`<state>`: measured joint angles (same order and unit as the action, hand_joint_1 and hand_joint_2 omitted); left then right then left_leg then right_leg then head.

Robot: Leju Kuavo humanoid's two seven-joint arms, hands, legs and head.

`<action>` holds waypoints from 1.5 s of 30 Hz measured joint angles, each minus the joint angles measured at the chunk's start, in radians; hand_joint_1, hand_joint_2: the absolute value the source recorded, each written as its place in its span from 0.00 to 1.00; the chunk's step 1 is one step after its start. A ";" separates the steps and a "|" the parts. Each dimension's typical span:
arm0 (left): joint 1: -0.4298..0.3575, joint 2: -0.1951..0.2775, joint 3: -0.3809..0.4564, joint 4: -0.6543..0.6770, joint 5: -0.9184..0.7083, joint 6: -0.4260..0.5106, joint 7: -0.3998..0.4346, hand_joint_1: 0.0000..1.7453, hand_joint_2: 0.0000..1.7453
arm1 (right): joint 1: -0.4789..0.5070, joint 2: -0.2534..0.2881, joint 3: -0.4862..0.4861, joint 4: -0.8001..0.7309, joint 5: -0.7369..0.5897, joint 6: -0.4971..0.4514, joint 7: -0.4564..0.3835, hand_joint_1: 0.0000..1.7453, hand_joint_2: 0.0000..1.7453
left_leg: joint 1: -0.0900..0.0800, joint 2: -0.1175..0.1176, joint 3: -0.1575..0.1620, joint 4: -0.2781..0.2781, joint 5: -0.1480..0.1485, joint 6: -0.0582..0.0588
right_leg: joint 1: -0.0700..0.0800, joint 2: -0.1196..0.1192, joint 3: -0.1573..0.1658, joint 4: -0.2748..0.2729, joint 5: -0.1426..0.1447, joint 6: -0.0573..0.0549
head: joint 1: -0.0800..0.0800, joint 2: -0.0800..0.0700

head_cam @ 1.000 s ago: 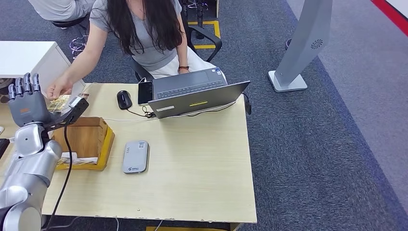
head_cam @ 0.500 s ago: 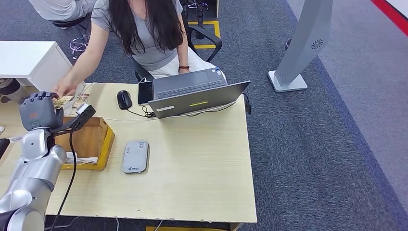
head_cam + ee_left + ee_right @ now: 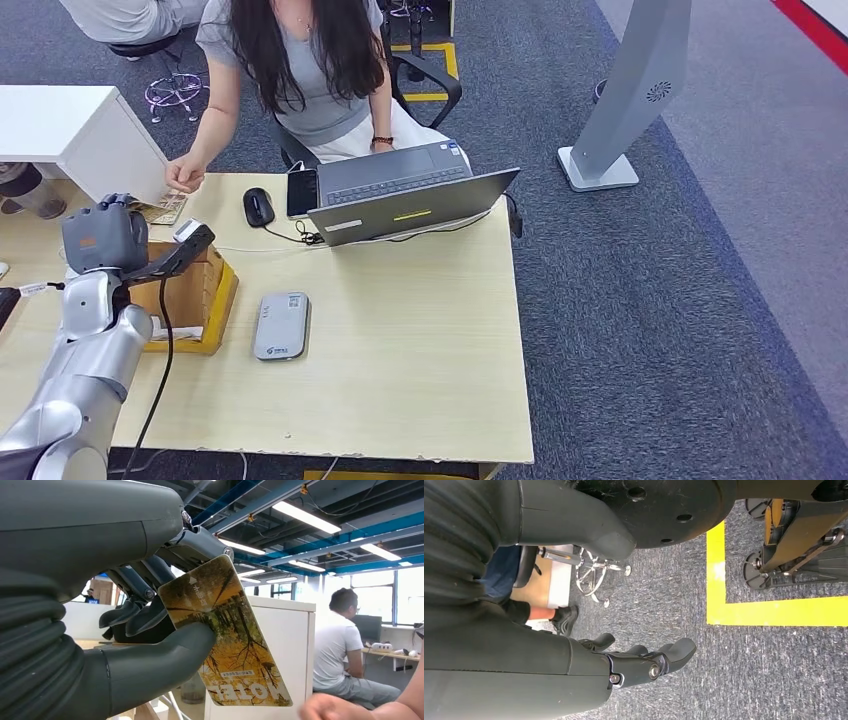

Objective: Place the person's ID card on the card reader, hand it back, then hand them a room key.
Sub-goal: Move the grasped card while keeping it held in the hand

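Although the table [image 3: 420,340] carries a laptop [image 3: 410,195], a wooden box [image 3: 185,290] and the grey card reader [image 3: 281,325], nothing lies on the reader, which sits in the lower middle of the head view, well apart from any card. The person [image 3: 300,70] sits at the upper middle of that frame, one hand [image 3: 185,175] reaching down to the table's upper-left corner, just beside the raised left robot hand [image 3: 105,238]. In the left wrist view that robot hand [image 3: 150,625] pinches a card [image 3: 225,640] between thumb and fingers; the card shows an autumn tree print and lettering that seems to read "HOTEL", so it looks like a room key, though it serves as the ID card. The right robot hand [image 3: 644,662] hangs over the carpet, fingers loosely apart, holding nothing.

Judging from this, the reader step and the return of the ID are still to come, and the task is in its first part: taking the ID from the person. That handover is done, since the card is gripped by the robot and the person's hand is not on it.
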<state>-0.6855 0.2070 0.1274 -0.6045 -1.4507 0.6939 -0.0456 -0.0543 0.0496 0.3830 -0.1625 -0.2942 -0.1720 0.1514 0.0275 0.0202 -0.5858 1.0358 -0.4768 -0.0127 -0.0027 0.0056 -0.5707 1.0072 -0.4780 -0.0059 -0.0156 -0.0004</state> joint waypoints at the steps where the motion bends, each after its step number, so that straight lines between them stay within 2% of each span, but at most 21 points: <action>1: 0.002 -0.002 0.000 -0.005 0.004 0.000 -0.005 1.00 1.00 | 0.000 0.000 0.000 0.000 0.000 0.000 0.000 0.00 1.00 | 0.000 0.000 0.000 0.000 0.000 0.000 | 0.000 0.000 0.000 0.000 0.000 0.000 | 0.000 0.000; 5: 0.016 -0.020 0.000 -0.041 0.043 -0.001 -0.045 1.00 1.00 | 0.001 0.000 0.000 0.000 -0.003 0.000 -0.003 0.00 1.00 | 0.000 0.000 0.000 0.000 0.000 0.000 | 0.000 0.000 0.000 0.000 0.000 0.000 | 0.000 0.000; 9: 0.061 -0.072 -0.025 -0.147 0.076 -0.042 -0.084 1.00 1.00 | 0.001 0.000 0.000 0.000 -0.008 -0.001 -0.008 0.00 1.00 | 0.000 -0.002 0.000 0.000 0.000 0.000 | 0.000 -0.002 0.000 -0.001 0.000 0.000 | 0.000 0.000; 15: 0.163 -0.173 -0.186 -0.398 0.026 -0.172 -0.045 1.00 1.00 | 0.002 0.001 -0.001 0.000 -0.022 -0.003 -0.017 0.00 1.00 | -0.001 -0.003 -0.002 0.001 -0.001 0.001 | -0.001 -0.003 0.000 -0.001 0.000 0.001 | 0.000 0.000; 18: 0.197 -0.201 -0.268 -0.488 0.021 -0.197 -0.014 1.00 1.00 | 0.002 0.001 -0.001 0.000 -0.024 -0.003 -0.017 0.00 1.00 | -0.001 -0.003 -0.002 0.001 -0.001 0.001 | -0.001 -0.003 0.000 -0.001 0.000 0.001 | 0.000 0.000; 23: 0.213 -0.207 -0.321 -0.555 0.036 -0.200 -0.007 1.00 1.00 | 0.004 0.001 -0.001 0.001 -0.024 -0.003 -0.017 0.00 1.00 | -0.001 -0.003 -0.002 0.001 -0.001 0.001 | -0.001 -0.003 -0.001 -0.001 0.000 0.001 | 0.000 0.000; 30: 0.222 -0.207 -0.340 -0.584 0.040 -0.204 -0.009 1.00 1.00 | 0.004 0.001 -0.001 0.001 -0.027 -0.004 -0.017 0.00 1.00 | 0.000 -0.003 -0.002 0.000 0.000 0.001 | 0.000 -0.003 -0.001 -0.001 0.000 0.001 | 0.000 0.000; 39: 0.237 -0.214 -0.368 -0.591 0.026 -0.252 0.013 1.00 1.00 | 0.005 0.001 -0.003 0.002 -0.033 -0.006 -0.011 0.00 1.00 | -0.001 -0.003 -0.002 0.001 -0.001 0.001 | -0.001 -0.003 -0.001 -0.001 0.000 0.001 | 0.000 0.000; 45: 0.238 -0.213 -0.370 -0.582 0.009 -0.376 0.067 1.00 1.00 | 0.005 0.002 -0.003 0.004 -0.040 -0.006 -0.008 0.00 1.00 | 0.000 -0.003 -0.002 0.001 -0.001 0.001 | -0.001 -0.003 -0.001 -0.001 0.000 0.001 | 0.000 0.000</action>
<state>-0.4478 -0.0064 -0.2429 -1.1862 -1.4421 0.3180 0.0216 -0.0496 0.0511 0.3798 -0.1584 -0.3346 -0.1785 0.1434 0.0270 0.0175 -0.5883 1.0364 -0.4773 -0.0117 -0.0032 0.0030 -0.5722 1.0062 -0.4781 -0.0053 -0.0158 -0.0004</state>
